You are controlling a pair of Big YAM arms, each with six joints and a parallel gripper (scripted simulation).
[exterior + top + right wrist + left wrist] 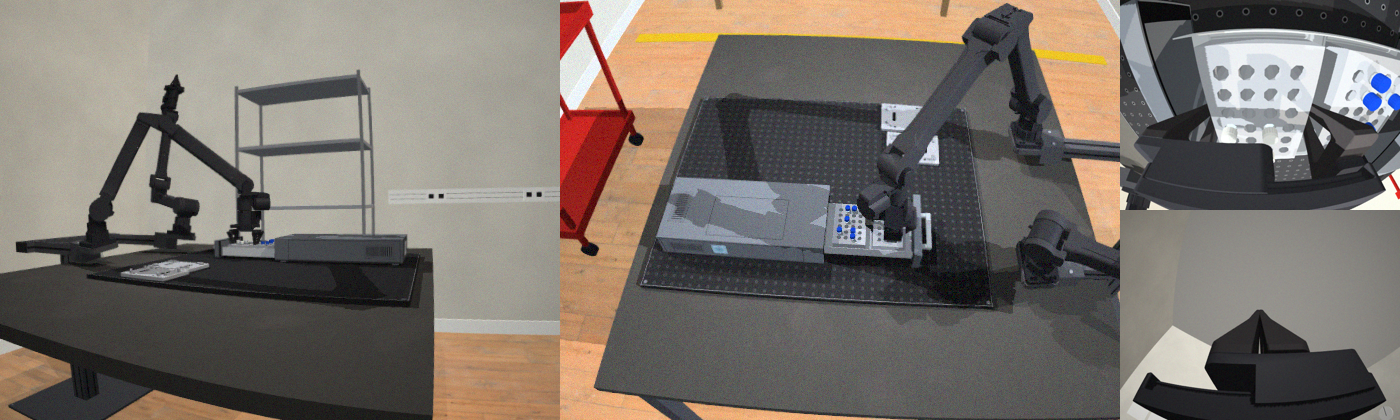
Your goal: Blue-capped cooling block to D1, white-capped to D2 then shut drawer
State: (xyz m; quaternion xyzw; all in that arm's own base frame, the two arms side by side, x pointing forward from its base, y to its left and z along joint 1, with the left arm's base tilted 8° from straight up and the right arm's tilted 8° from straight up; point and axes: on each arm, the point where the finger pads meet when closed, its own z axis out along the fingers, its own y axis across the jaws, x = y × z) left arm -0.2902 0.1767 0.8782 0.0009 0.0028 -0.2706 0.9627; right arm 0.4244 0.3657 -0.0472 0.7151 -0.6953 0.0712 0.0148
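The drawer (870, 252) of the cooler COLD (750, 190) (330, 250) stands open. The blue-capped block (861, 242) (1340, 86) sits in it beside the cooler body. The white-capped block (879, 242) (1260, 83) sits nearer the handle; two white caps show clearly, others are hidden. My right gripper (244, 242) (1259, 104) points down, shut on the white-capped block, a finger on each side; the block still sits in the drawer. My left gripper (175, 78) (1259, 314) is shut and empty, pointing up high above the table. Slots D1 (933, 161) and D2 (905, 111) hold no block where visible.
The drawer front (916, 215) and its white handle (927, 232) stand close beside my right gripper. The right arm reaches over D1 and partly hides both slots in the top view. The left arm's base (1040, 270) stands by the table edge. A red cart (597, 165) is off the table.
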